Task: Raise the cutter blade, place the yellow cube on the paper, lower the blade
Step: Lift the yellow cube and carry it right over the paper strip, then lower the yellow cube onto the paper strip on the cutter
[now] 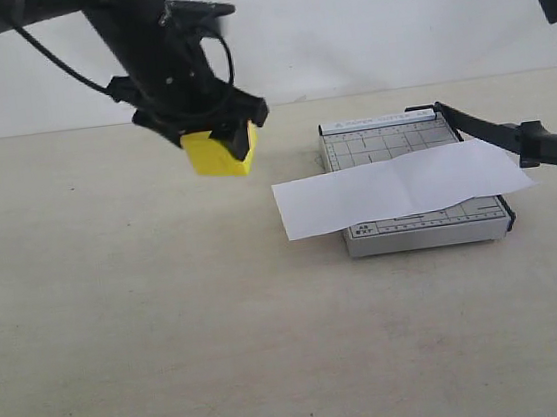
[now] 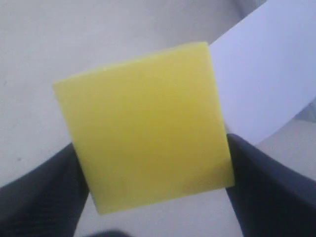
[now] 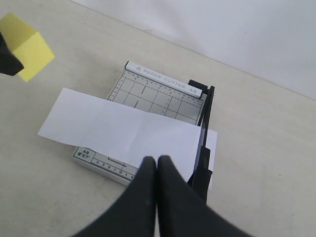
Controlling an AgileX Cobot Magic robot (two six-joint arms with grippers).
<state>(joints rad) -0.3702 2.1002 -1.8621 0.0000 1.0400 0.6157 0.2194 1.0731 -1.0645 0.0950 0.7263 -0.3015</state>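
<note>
Jaws of left gripper (image 1: 219, 143) clamp the matte yellow cube (image 1: 215, 159); right gripper (image 3: 157, 165) presses tapered black fingers (image 3: 142, 195) together.

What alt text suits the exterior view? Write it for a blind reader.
The robot's black left gripper holds a bright yellow cube in the air above a beige table, left of a small grey gridded cutter board. A white paper sheet lies across the board, and the long black cutter blade angles off to the right.

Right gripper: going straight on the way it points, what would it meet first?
Likely the paper, just beside the cutter blade; the right gripper, fingers shut, aims there, though depth is unclear.
</note>
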